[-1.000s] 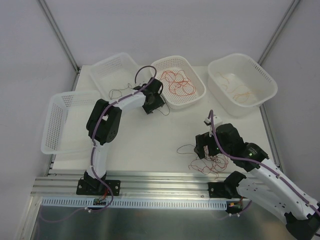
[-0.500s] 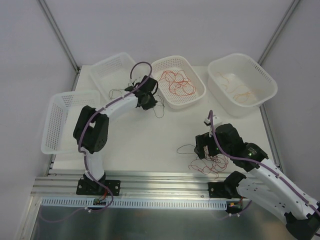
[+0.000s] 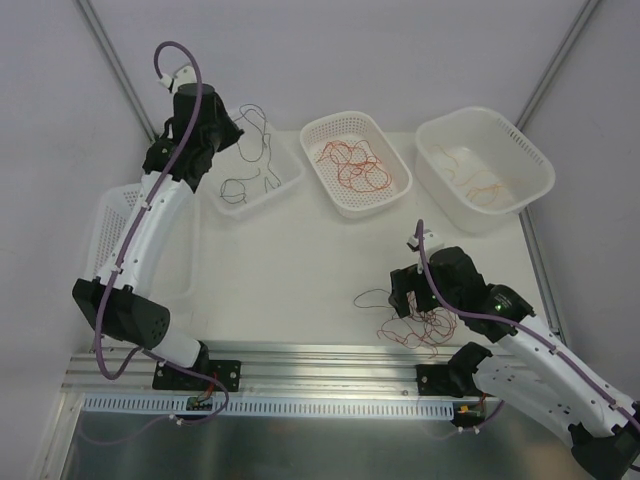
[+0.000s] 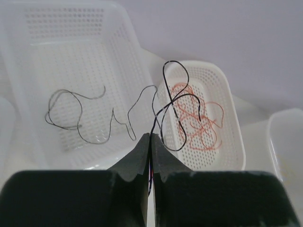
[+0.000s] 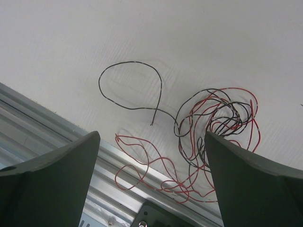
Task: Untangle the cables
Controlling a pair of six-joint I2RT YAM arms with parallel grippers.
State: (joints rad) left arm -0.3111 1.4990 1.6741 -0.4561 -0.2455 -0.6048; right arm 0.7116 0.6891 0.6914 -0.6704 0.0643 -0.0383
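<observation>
Sorting is partly done: cables [image 3: 350, 165] lie in three baskets [image 3: 345, 118] from 11 to 1 o'clock, but a red-and-black tangle [image 3: 415, 328] lies unsorted at 5 o'clock on the table [image 3: 300, 270]. Your left gripper [image 4: 149, 142] pinches one black cable [image 4: 164, 71] above the 11 o'clock basket [image 3: 262, 196]. Your right gripper [image 5: 151, 135] hovers spread wide over the tangle.

glossy perforated plastic basket [image 4: 61, 52], matt table [image 5: 213, 38], smooth cables [image 5: 226, 117].

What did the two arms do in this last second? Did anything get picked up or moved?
The left fingers, shut on a black wire, rose and swung left from beside the middle basket to above the 11 o'clock basket, carrying the wire along. The right fingers stayed open over the tangle; the baskets did not move.
</observation>
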